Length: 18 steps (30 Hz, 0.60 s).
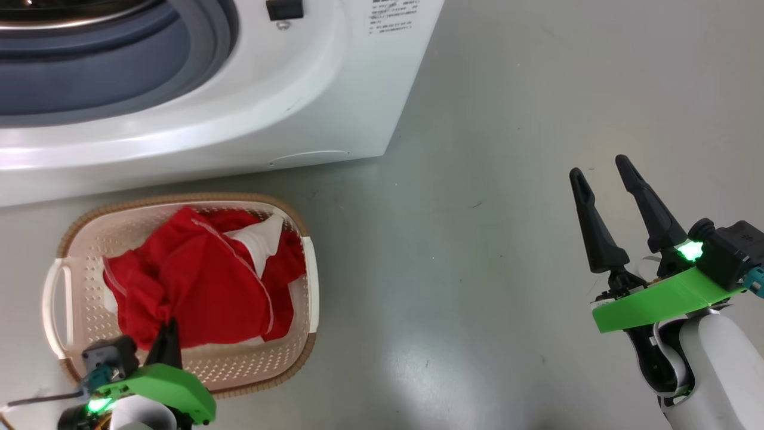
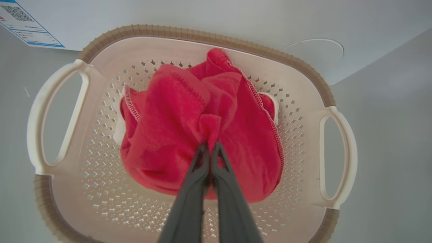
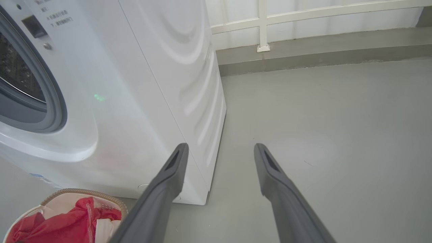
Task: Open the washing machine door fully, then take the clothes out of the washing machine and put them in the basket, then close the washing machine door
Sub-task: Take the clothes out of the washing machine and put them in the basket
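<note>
The red clothes (image 1: pixel 197 275) with white trim lie bunched in the cream basket (image 1: pixel 149 204), which stands on the floor before the white washing machine (image 1: pixel 310 89). My left gripper (image 1: pixel 169 334) hangs over the basket's near side. In the left wrist view this gripper (image 2: pixel 210 145) is shut on a fold of the clothes (image 2: pixel 168 128) above the basket (image 2: pixel 202 35). Off to the right my right gripper (image 1: pixel 598 167) stands open over bare floor, holding nothing; it appears the same way (image 3: pixel 220 146) in its own wrist view. The washing machine door is out of view; the grey gasket (image 1: pixel 119 65) lies uncovered.
Grey floor (image 1: pixel 489 269) spreads to the right of the washer and basket. A round flap (image 1: pixel 310 157) sits low on the washer's front. In the right wrist view a wall with a white rail (image 3: pixel 263 23) runs behind the washer (image 3: pixel 141 84).
</note>
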Available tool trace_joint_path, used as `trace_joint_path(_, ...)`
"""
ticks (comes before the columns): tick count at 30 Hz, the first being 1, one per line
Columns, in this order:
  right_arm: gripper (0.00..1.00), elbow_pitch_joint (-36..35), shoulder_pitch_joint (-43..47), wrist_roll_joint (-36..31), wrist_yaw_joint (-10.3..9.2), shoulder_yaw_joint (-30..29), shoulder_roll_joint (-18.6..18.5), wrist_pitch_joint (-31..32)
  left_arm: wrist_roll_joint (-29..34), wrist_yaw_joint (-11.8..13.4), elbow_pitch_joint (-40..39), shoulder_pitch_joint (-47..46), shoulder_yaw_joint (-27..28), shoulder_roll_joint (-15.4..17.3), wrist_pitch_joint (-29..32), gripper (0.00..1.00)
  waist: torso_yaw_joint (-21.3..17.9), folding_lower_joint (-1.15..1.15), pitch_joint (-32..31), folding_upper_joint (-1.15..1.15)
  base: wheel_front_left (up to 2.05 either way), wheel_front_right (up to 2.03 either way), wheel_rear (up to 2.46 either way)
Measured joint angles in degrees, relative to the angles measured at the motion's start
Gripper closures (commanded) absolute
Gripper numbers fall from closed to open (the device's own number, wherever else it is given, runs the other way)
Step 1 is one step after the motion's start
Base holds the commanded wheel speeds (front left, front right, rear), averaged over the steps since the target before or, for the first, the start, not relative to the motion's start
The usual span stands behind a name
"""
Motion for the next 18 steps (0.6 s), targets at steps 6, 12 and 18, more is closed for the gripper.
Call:
trace_joint_path(6, 0.0, -0.05, -0.03, 0.0, 0.0, 0.0, 0.0, -0.01, -0.03, 0.0, 5.13, -3.77, 0.15, 0.01, 0.04, 1.0, -0.14, 0.0, 0.82, 0.0, 0.0, 0.0, 0.0)
trace_joint_path(12, 0.0, -0.15, -0.77, 0.0, 0.0, -0.01, -0.03, -0.01, 0.25, 0.0, 8.75, -9.01, 0.04, 0.08, 0.05, 1.0, -0.19, 0.0, 2.27, 0.0, 0.0, 0.0, 0.0)
trace_joint_path(18, 0.0, -0.27, -1.98, 0.0, 0.0, 0.08, 0.01, -0.01, 1.2, -0.02, 12.62, -13.54, -0.66, 0.56, 0.05, 1.0, -0.58, 0.0, 3.48, 0.0, 0.0, 0.0, 0.0)
